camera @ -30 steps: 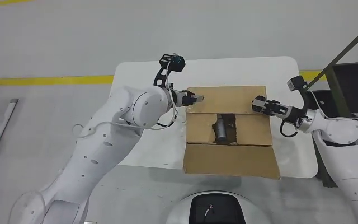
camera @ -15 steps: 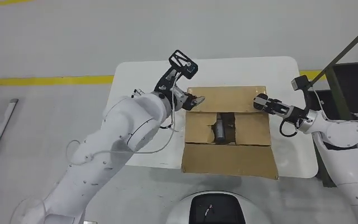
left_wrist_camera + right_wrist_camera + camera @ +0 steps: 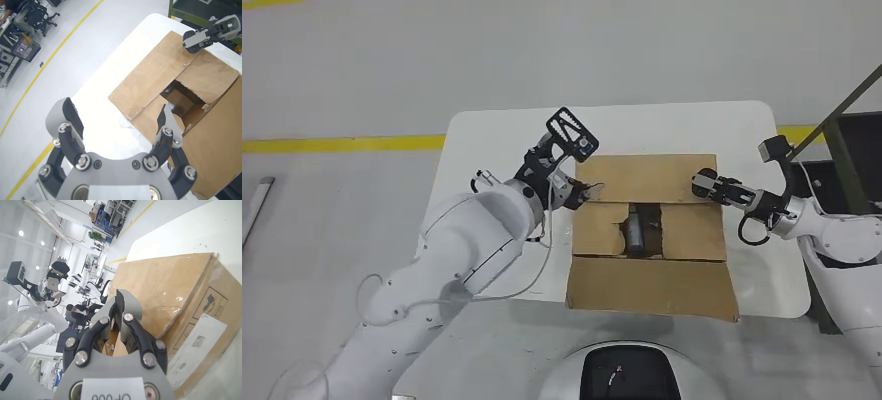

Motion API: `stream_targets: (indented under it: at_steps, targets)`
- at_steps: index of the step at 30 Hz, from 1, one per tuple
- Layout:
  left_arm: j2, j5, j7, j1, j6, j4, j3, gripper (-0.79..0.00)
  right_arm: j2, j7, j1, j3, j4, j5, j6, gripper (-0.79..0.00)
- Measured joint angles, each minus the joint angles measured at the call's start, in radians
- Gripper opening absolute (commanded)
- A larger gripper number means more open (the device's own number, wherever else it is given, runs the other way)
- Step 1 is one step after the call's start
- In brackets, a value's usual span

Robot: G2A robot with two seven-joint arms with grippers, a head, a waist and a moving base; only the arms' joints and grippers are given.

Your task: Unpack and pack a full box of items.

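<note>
Top view: grey floor with a yellow line surrounds the white rounded table. On the table stands the brown cardboard box, its top flaps torn partly open. It is just beside the left gripper, whose fingers stand wide apart. The right gripper, fingers nearly together, sits at the box's opposite corner.
</note>
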Motion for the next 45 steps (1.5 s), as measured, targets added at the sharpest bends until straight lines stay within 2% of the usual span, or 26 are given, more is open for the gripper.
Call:
stream_targets:
  at_steps: [3, 6, 11, 16, 22, 24, 26, 29, 33, 37, 45]
  targets:
    - [0.009, 0.092, 0.068, 0.01, -0.131, -0.025, -0.015, 0.0, 0.002, -0.003, -0.002, 0.0, 0.0, 0.004, -0.001, -0.785]
    - [0.036, 0.16, 0.11, 0.038, -0.332, -0.051, -0.07, 0.0, 0.004, -0.005, -0.005, 0.001, 0.001, 0.006, -0.004, -0.785]
    - [0.096, 0.226, 0.124, 0.191, -0.573, -0.126, -0.226, 0.0, 0.007, -0.007, -0.013, -0.003, 0.004, 0.011, -0.007, -0.785]
    - [0.139, 0.215, 0.115, 0.405, -0.659, -0.228, -0.364, 0.0, 0.008, -0.008, -0.014, -0.014, 0.01, 0.015, -0.011, -0.785]
    - [0.171, 0.273, 0.081, 0.626, -0.779, -0.294, -0.421, 0.0, 0.01, -0.001, -0.008, -0.024, 0.02, 0.021, -0.017, -0.785]
    - [0.175, 0.288, 0.105, 0.669, -0.772, -0.299, -0.433, 0.0, 0.011, 0.001, -0.006, -0.026, 0.022, 0.024, -0.02, -0.785]
    - [0.175, 0.3, 0.142, 0.704, -0.727, -0.3, -0.44, 0.0, 0.012, 0.003, -0.004, -0.028, 0.026, 0.028, -0.024, -0.785]
    - [0.171, 0.329, 0.193, 0.725, -0.683, -0.305, -0.424, 0.0, 0.013, 0.006, 0.0, -0.032, 0.029, 0.034, -0.026, -0.785]
    - [0.163, 0.385, 0.253, 0.719, -0.633, -0.291, -0.385, 0.0, 0.014, 0.01, 0.003, -0.036, 0.034, 0.04, -0.03, -0.785]
    - [0.152, 0.472, 0.311, 0.682, -0.644, -0.262, -0.315, 0.0, 0.016, 0.015, 0.007, -0.041, 0.039, 0.044, -0.032, -0.785]
    - [0.125, 0.529, 0.377, 0.592, -0.649, -0.212, -0.207, 0.0, 0.019, 0.021, 0.012, -0.049, 0.047, 0.054, -0.034, -0.785]
